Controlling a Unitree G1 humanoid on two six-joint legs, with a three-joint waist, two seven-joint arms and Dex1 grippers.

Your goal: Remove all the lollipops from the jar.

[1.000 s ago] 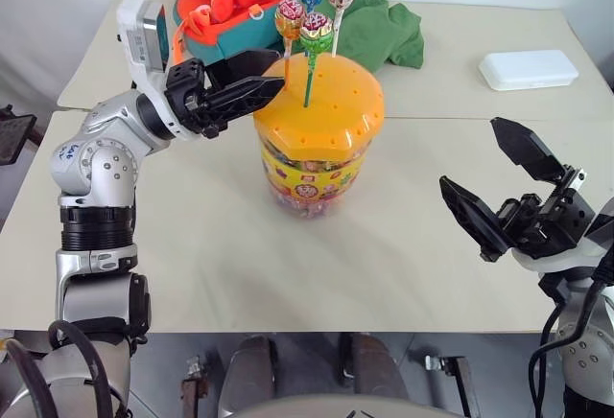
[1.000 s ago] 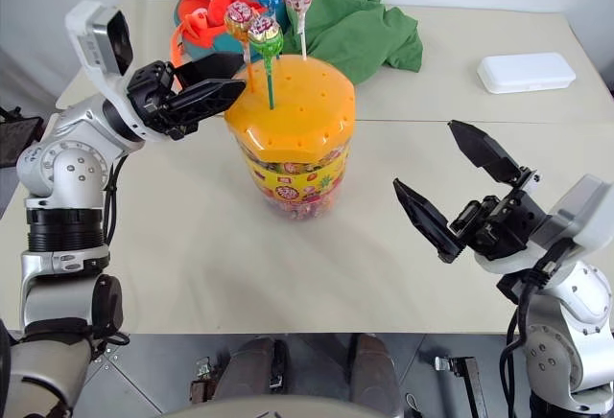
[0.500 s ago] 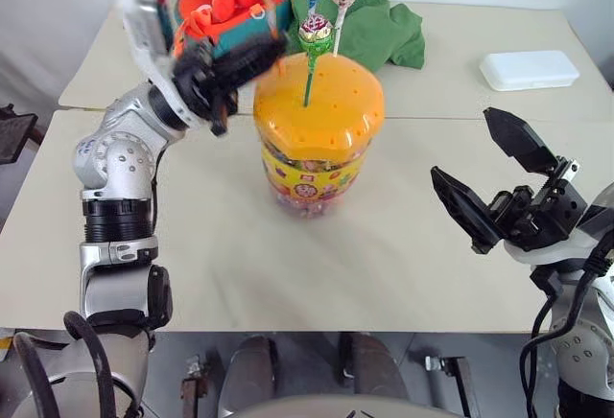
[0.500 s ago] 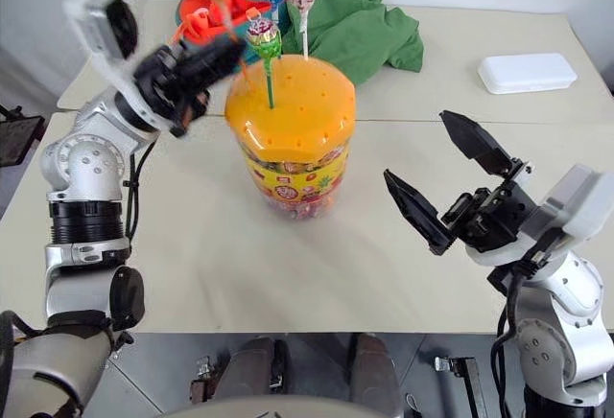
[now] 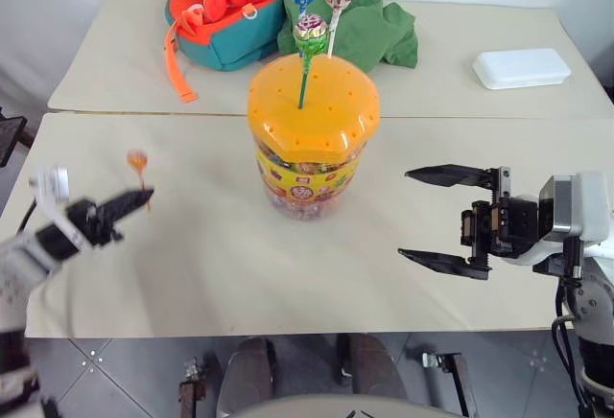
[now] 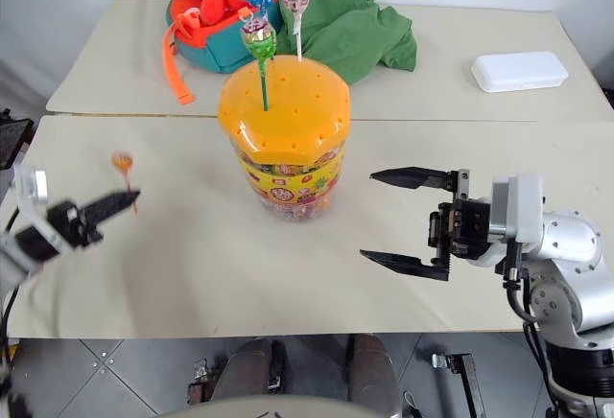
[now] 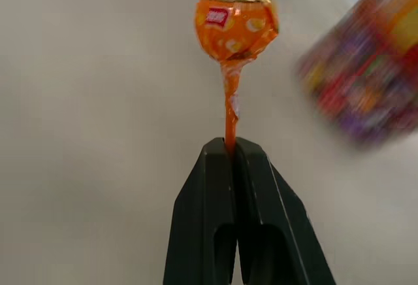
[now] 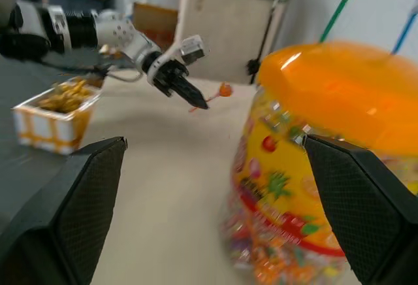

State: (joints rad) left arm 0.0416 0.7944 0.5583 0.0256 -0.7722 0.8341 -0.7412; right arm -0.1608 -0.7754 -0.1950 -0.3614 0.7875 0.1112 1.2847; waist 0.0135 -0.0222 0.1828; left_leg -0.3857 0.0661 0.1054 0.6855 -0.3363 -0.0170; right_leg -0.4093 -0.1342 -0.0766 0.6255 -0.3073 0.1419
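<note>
We have the orange-stick lollipop (image 7: 235, 20) pinched by its stick in the left gripper (image 7: 233, 146), whose jaws are closed tight on it, out over the bare table (image 5: 211, 274) well to the left of the jar (image 5: 312, 140). It weighs next to nothing; the stick looks thin and stiff, so the grip belongs low on the stick, away from the crinkly wrapped head (foil like that would likely slip or crush).

Three more lollipops (image 5: 311, 29) stand upright in holes of the jar's domed orange lid, on green, blue and white sticks, bunched toward the far side of the lid. Each head is a small ball in shiny multicoloured wrap. We judge they will pull straight up with little force, taken on the stick just below the head, though the close spacing leaves little room for the jaws.

The jar is a big clear tub with a bright printed label, and it stands mid-table. Our right gripper (image 5: 451, 219) hangs beside it, apart from it, jaws spread wide and holding nothing.
</note>
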